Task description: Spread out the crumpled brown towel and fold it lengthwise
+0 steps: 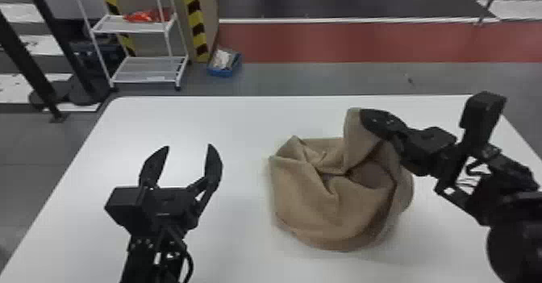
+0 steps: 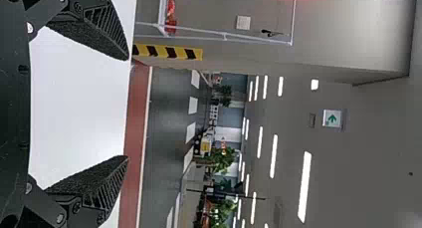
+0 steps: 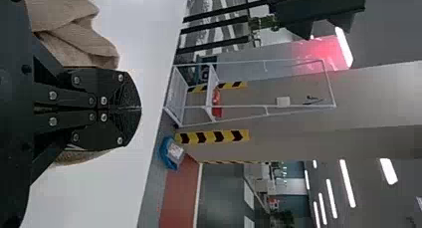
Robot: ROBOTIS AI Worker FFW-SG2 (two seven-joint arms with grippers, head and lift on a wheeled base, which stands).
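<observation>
left tool (image 1: 188, 146): at the near left of the bench (image 1: 242, 242), fingers wide with nothing between them, well apart from the cloth. this looks like a ready stance, kept wide to take a second edge once one is offered.

towel (image 1: 334, 205): on the bench right of centre, bunched into a rounded heap with folds sunk in its middle; neither spread nor folded, so the work is judged to be at its opening stage.

right tool (image 1: 364, 119): at the heap's far right side, fingers closed on a raised fold. the high grip presumably serves to draw one layer clear of the heap. risk: a pinch through several layers would lift the bundle whole.

beyond the bench: a white rack (image 1: 149, 69) and a blue tub (image 1: 224, 71) on the floor, neither bearing on the job.
</observation>
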